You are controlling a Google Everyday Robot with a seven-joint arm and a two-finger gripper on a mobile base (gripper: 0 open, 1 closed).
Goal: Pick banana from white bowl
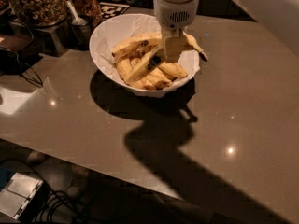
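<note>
The table (233, 101) is a smooth grey-brown slab with small light reflections on its surface. The white bowl (106, 37) stands directly on it near the far edge, left of centre. A dark cup (80, 28) stands just beside the bowl, toward the far left corner. A black cable (25, 76) lies at the left edge. The gripper (172, 48) hangs over the bowl's right half.

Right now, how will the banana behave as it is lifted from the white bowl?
The banana looks stiff and curved, so it likely stays whole but may pivot under the gripper over the white bowl. It is held up off the other bananas. Smooth peel could slip.
</note>
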